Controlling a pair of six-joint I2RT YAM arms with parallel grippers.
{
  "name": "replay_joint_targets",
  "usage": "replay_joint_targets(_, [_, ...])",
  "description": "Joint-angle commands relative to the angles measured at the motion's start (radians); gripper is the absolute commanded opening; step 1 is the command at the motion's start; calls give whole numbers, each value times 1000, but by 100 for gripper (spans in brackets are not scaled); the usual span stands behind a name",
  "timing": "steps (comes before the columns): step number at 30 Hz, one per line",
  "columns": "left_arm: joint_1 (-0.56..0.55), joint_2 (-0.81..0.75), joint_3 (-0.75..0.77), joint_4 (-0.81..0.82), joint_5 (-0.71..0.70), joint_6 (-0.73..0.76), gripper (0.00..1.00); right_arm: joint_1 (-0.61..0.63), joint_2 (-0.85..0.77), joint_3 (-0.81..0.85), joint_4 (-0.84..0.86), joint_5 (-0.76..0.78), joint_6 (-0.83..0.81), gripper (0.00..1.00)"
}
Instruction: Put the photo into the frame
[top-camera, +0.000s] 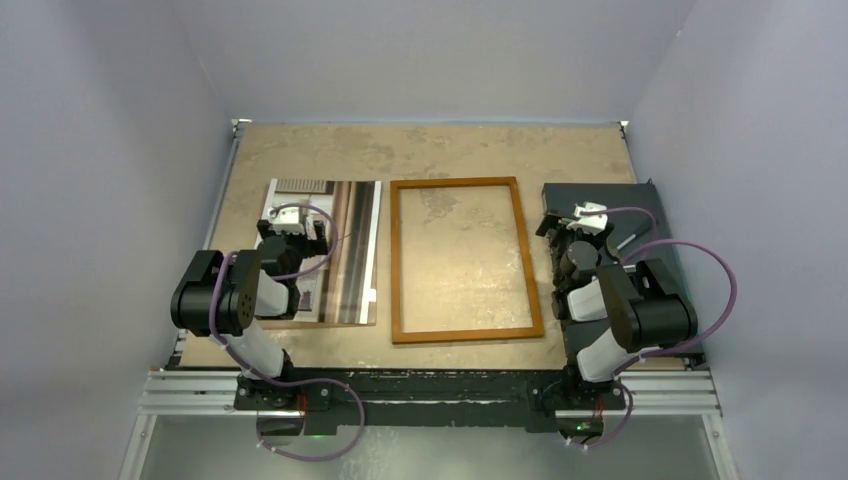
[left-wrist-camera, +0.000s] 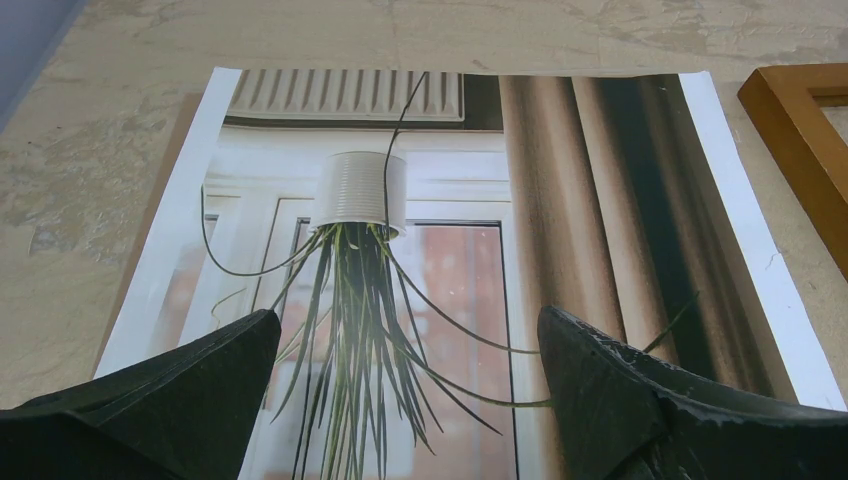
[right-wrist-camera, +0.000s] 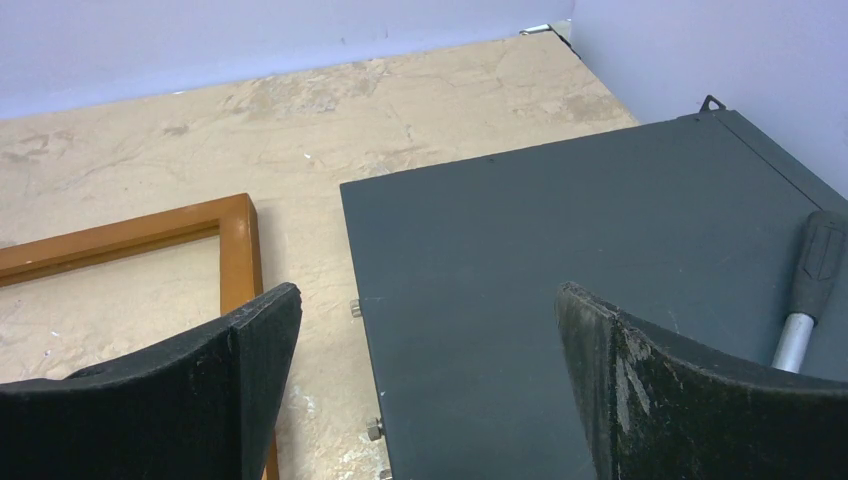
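Observation:
The photo (top-camera: 350, 250) lies face up on the left of the table; it shows a hanging plant, a window and beige and dark curtain bands. It fills the left wrist view (left-wrist-camera: 560, 190). My left gripper (top-camera: 291, 236) hovers over the photo's left half, open and empty, its jaws wide apart (left-wrist-camera: 410, 350). The frame (top-camera: 396, 260), orange-brown wood, lies flat at the table's middle, just right of the photo; one corner shows in the left wrist view (left-wrist-camera: 800, 130) and one in the right wrist view (right-wrist-camera: 236, 245). My right gripper (top-camera: 563, 232) is open and empty (right-wrist-camera: 430, 340) over the black slab's left edge.
A brown backing board (top-camera: 335, 322) lies under the photo, its edge showing at the photo's left (left-wrist-camera: 158, 205). A black rectangular slab (top-camera: 625, 200) lies at the right (right-wrist-camera: 560, 230), with a metal tool with a grey handle (right-wrist-camera: 812, 285) on it. Purple-grey walls enclose the table.

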Motion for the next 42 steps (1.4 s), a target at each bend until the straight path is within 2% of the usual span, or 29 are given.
replay_joint_targets(1, [-5,-19,18,21,-10,7,100,-5,-9,17,78,-4,-11,99])
replay_joint_targets(7, [-5,-18,22,15,-10,8,100,-10,-14,20,53,14,21,99])
replay_joint_targets(10, [-5,-26,12,40,3,4,99,-10,-28,10,73,46,14,99])
replay_joint_targets(11, [-2,-45,19,4,5,0,98,-9,-37,1,110,47,-2,99])
replay_joint_targets(12, [7,-88,34,-64,6,-10,99,-1,-54,-11,127,22,-29,99])
replay_joint_targets(13, [22,-141,73,-191,30,-15,100,22,-91,-6,73,58,-37,99])
replay_joint_targets(14, [29,-192,135,-338,24,-11,100,35,-147,37,-90,123,-22,99])
replay_joint_targets(16, [30,-261,288,-634,19,23,100,33,-246,195,-543,169,158,99])
replay_joint_targets(17, [30,-272,360,-753,20,34,100,32,-272,269,-680,174,202,99])
replay_joint_targets(20, [33,-268,588,-1078,4,102,100,36,-323,426,-856,5,151,99])
replay_joint_targets(22, [46,-254,733,-1248,14,115,99,28,-328,515,-948,-135,306,99])
replay_joint_targets(25, [99,-248,851,-1388,70,73,99,24,-301,674,-1118,-280,523,99])
replay_joint_targets(27, [138,-240,927,-1469,129,50,99,28,-268,749,-1143,-428,472,99])
replay_joint_targets(28, [147,-234,957,-1511,143,48,99,55,-246,795,-1167,-418,445,99])
replay_joint_targets(31, [151,-223,1026,-1616,136,48,99,236,-171,954,-1383,-168,378,99])
replay_joint_targets(35, [156,-211,1069,-1717,113,57,99,460,-56,1097,-1583,46,419,99])
replay_joint_targets(39, [178,-196,1086,-1789,117,69,98,651,62,1157,-1675,180,489,99])
replay_joint_targets(42, [186,-182,1101,-1845,120,77,96,752,172,1203,-1710,195,542,99])
